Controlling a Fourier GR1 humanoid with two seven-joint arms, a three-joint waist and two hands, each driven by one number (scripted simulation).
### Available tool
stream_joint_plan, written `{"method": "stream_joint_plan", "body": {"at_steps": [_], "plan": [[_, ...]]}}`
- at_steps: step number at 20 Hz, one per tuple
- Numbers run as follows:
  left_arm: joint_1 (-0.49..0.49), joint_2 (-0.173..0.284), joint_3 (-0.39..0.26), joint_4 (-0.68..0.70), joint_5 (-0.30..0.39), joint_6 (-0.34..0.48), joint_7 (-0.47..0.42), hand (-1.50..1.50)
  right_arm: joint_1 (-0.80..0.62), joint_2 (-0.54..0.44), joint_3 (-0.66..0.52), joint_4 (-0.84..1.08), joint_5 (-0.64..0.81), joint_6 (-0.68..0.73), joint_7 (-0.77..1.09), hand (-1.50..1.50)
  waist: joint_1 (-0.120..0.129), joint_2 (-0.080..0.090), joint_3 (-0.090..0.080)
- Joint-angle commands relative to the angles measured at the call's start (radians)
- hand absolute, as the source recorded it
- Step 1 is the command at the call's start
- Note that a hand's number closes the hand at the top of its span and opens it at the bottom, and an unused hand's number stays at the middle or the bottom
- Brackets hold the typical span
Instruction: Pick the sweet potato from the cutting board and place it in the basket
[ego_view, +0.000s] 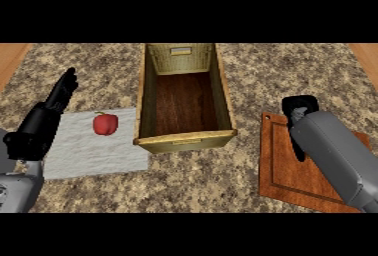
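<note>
One counter (295, 75) fills the view, a speckled granite-like surface in browns and greys, with a strip of plain wood showing at each upper corner.

One basket (221, 90) stands on it at the centre: a long, deep rectangular box with woven straw-coloured walls, a thick pale rim and a dark wooden plank floor. Nothing shows inside it; the floor is bare as far as the walls let one see.

One cutting board (284, 170) lies to the right of the basket, apart from it: flat, rectangular, reddish-brown wood with a groove running just inside its edge. Much of it is covered by the right forearm.

One pale grey-white cloth or mat (96, 150) lies flat just left of the basket, roughly square, with a faintly mottled texture. On it sits one red bell pepper (105, 123), glossy and rounded, near the mat's upper right part, close beside the basket's left wall.

Two arms come in from the lower edge. The left hand (60, 95), black, stands over the counter at the left with its fingers straight and pointing up, holding nothing. The right hand (298, 112), black, is turned down over the cutting board's upper left part; its fingers are mostly hidden behind the grey forearm, so I cannot tell whether they are wide or closed.

The sweet potato is not visible; if it lies on the cutting board, the right hand and forearm hide it.
</note>
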Motion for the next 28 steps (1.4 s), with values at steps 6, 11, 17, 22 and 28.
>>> {"method": "stream_joint_plan", "body": {"at_steps": [6, 11, 17, 22, 28], "plan": [[0.049, -0.028, 0.053, -0.016, -0.046, -0.042, -0.036, 0.0, 0.076, -0.013, -0.068, -0.034, 0.112, -0.005, -0.068, -1.5, 0.004, 0.001, 0.0], [-0.039, -0.074, 0.052, 0.073, -0.086, -0.039, -0.031, 0.0, 0.063, 0.013, -0.117, -0.022, 0.14, 0.05, -0.017, -1.5, -0.001, 0.001, 0.0], [-0.015, -0.062, 0.092, -0.019, -0.076, -0.086, 0.028, 0.0, 0.146, -0.01, -0.136, -0.039, 0.199, -0.001, -0.104, -1.5, 0.002, 0.001, 0.0], [0.001, -0.073, 0.105, -0.022, -0.091, -0.109, 0.006, 0.0, 0.122, 0.005, -0.186, 0.017, 0.236, -0.019, -0.129, 1.5, 0.005, 0.001, 0.0], [-0.025, -0.086, 0.106, 0.007, -0.104, -0.11, 0.0, 0.0, 0.143, 0.051, -0.149, 0.095, 0.299, -0.124, -0.175, 1.5, 0.01, 0.004, 0.001]]}}
